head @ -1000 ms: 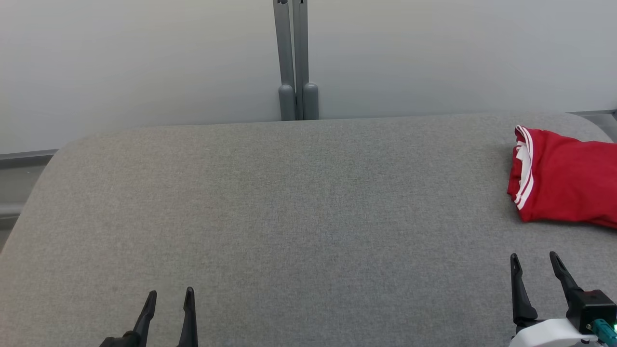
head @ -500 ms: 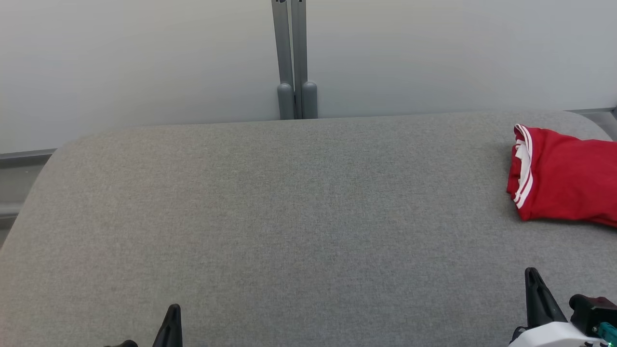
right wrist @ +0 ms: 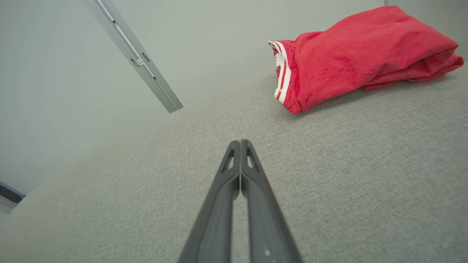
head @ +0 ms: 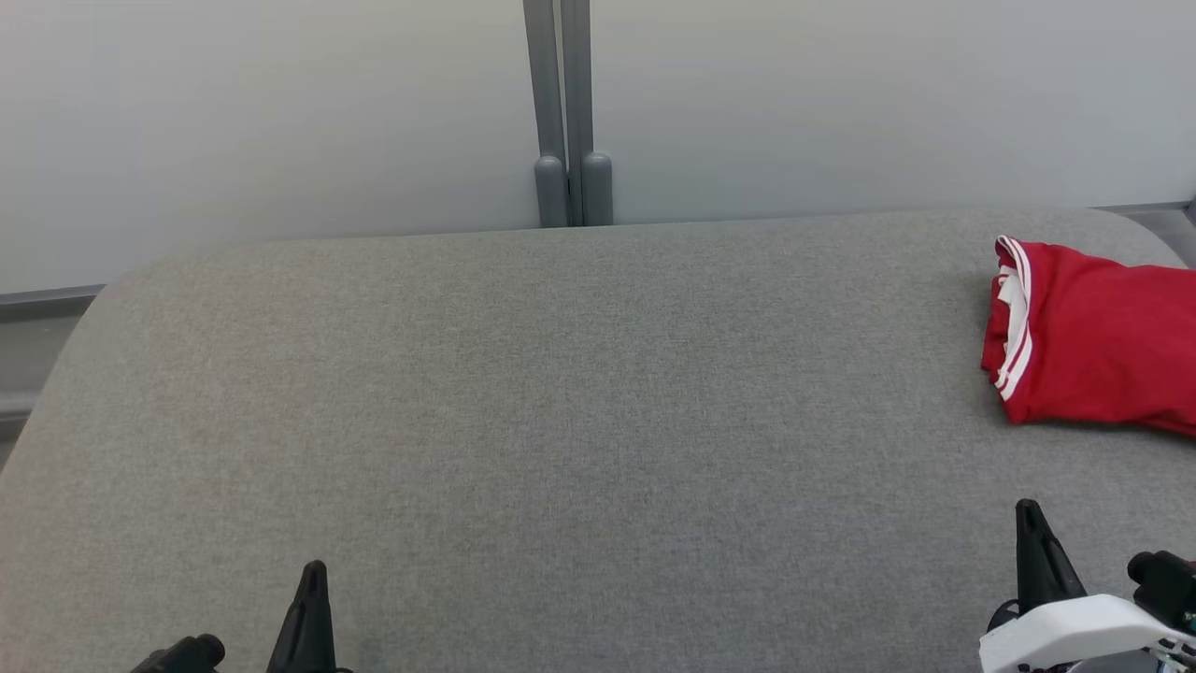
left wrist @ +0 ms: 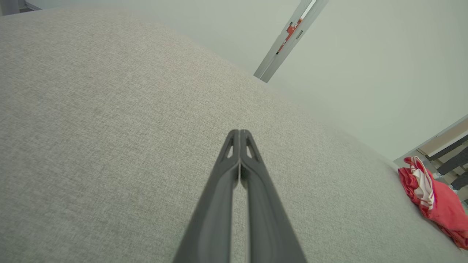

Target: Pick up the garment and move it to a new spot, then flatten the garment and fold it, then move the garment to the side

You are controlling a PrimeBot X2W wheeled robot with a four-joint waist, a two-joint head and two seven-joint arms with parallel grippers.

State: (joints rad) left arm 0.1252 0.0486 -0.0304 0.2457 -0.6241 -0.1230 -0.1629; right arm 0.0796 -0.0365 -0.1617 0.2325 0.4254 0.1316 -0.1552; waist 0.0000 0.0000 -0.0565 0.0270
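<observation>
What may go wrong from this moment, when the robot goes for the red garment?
1. The right gripper and left gripper are shut; reaching so would likely push the garment, not grasp it.
2. It lies near the edge of the table; a push may slide it off.

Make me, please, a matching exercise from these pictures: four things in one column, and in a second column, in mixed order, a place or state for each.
Column one
1. garment
2. left gripper
3. right gripper
4. grey posts

Column two
A. lower left of the head view, fingers shut
B. red with white stripes, at the right end of the grey surface
C. upright behind the surface, near the middle
D. lower right of the head view, fingers shut, nearer the garment

Pairs: 1-B, 2-A, 3-D, 4-C
</observation>
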